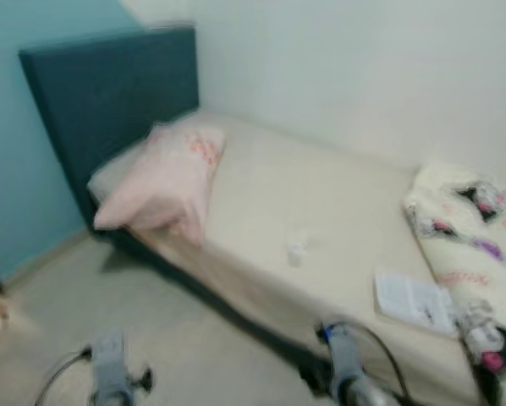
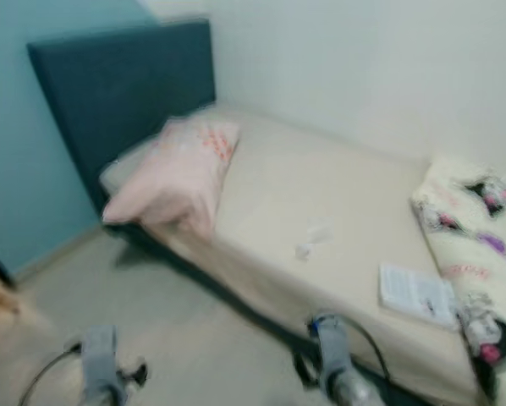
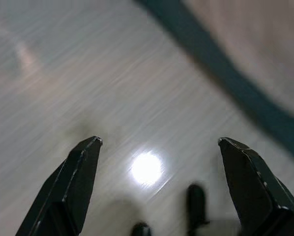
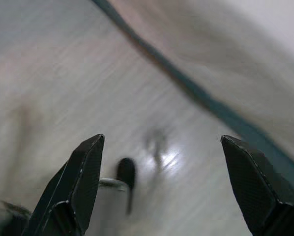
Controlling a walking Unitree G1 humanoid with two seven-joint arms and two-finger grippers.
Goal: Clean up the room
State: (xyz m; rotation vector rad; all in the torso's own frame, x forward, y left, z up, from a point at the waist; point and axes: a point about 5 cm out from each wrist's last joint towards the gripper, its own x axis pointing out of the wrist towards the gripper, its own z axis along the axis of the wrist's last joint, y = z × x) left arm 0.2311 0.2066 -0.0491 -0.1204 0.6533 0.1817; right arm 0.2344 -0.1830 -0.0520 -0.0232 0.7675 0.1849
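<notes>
One pink pillow (image 1: 164,182) upper left on the bed (image 1: 338,203); one paper (image 1: 414,300) lower right; both grippers, left gripper (image 3: 159,184) and right gripper (image 4: 161,184), gape empty.

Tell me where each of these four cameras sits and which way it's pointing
Left eye view: on the head, looking down at the bed, pillow and booklet; both forearms show at the bottom.
Right eye view: same scene, slightly shifted.
Left wrist view: along the open left gripper at the floor.
Right wrist view: along the open right gripper, floor below.
Both wrist views share the bed's dark base edge.

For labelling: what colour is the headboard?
Dark teal headboard, clearest in the left eye view.
</notes>
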